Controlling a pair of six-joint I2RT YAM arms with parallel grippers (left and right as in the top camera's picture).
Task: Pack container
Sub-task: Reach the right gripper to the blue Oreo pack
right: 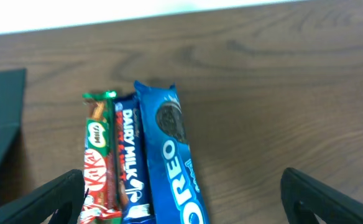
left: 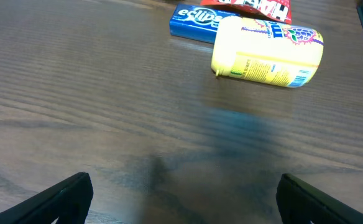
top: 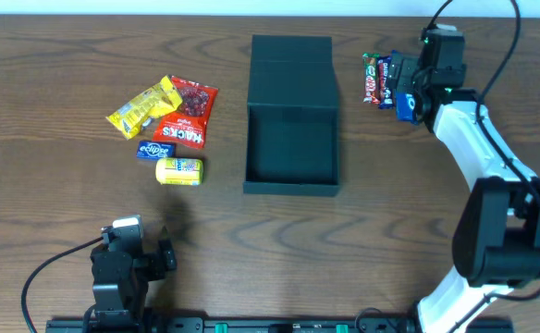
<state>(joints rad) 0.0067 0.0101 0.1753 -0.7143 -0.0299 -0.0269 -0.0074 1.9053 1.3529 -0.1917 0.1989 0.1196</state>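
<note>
1. Container [top: 291, 148], the dark teal-black matte rectangular box, is sitting mid-table with its flap lid lying open toward the far edge.
2. Your right gripper [right: 181, 174] is hovering with its fingers spread wide, grasping nothing, above a green-and-red KitKat bar [right: 96, 162], a dark blue Dairy Milk bar [right: 130, 168] and a bright blue Oreo packet [right: 172, 155], which are lying side by side to the right of the container.
3. Your left gripper [left: 183, 180] is likewise standing released near the front edge, facing a yellow cylindrical tube [left: 268, 53] and a blue Eclipse packet [left: 194, 22].
4. A red snack bag [top: 189, 111] and a yellow crinkled packet [top: 143, 108] are lying to the left of the container.
</note>
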